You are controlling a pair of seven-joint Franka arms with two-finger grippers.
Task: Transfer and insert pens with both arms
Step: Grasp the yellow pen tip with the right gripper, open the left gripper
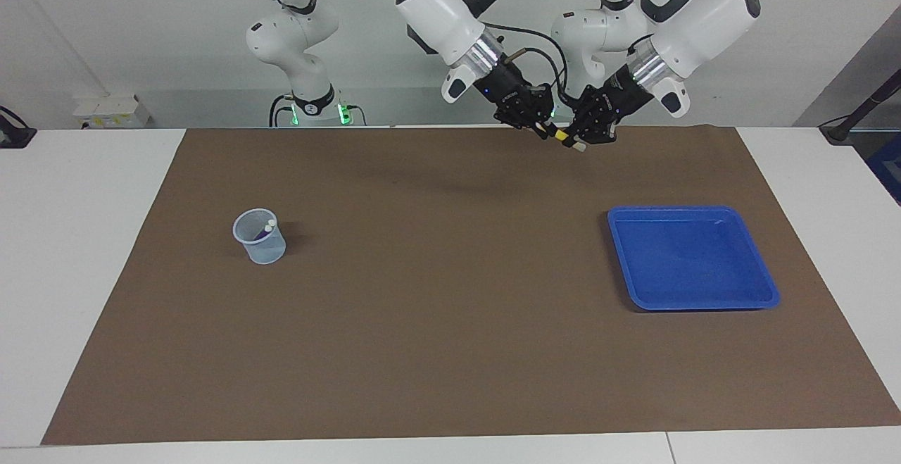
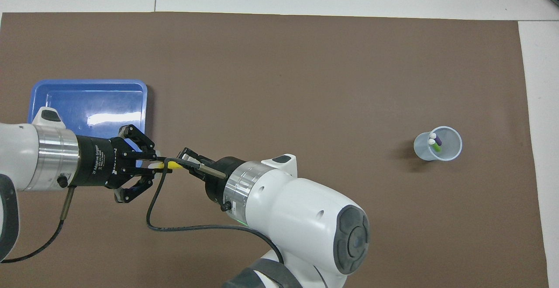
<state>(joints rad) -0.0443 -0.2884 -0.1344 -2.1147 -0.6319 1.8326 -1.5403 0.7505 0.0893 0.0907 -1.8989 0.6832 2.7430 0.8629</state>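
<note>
While both grippers met in the air over the brown mat [image 1: 450, 351], the yellow pen [image 2: 168, 164] bridged them: left gripper [image 2: 153, 165] pinched one end, right gripper [image 2: 185, 157] clamped the other. Blue tray [image 1: 764, 293] held nothing. Clear cup [image 2: 454, 150], well apart from the tray, held the purple pen [image 2: 437, 140] and green pen [image 2: 435, 147].

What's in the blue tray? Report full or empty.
Empty. The tray shows only bare blue floor in both views; the yellow pen is held up between both end effectors.
</note>
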